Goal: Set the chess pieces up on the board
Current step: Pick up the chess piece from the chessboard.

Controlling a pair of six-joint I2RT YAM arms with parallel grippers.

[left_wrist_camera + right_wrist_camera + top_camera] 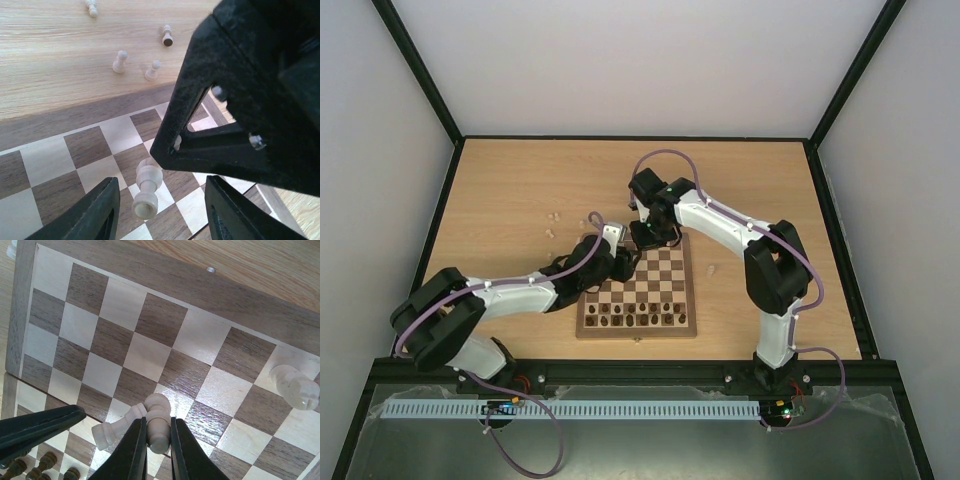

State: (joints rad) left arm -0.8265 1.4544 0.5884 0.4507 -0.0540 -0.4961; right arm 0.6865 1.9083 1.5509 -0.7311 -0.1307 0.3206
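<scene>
The board (686, 290) lies in front of the arm bases, and shows in the right wrist view (165, 320). My right gripper (159, 423) is shut on a cream chess piece (160, 434), held low over the board's squares. A second cream piece (116, 427) lies tipped over on the board, touching the held one. My left gripper (162, 207) is open, its fingers (95, 212) on either side of that tipped piece (146, 190) without touching it. The right gripper's black body (250, 100) hangs just above it. A third cream piece (295, 386) lies near the board's edge.
Several cream pieces lie loose on the tabletop beyond the board (119, 62) (153, 70) (167, 36). Dark brown pieces (638, 320) stand in rows along the board's near side. Both grippers crowd together over the middle of the board's far part.
</scene>
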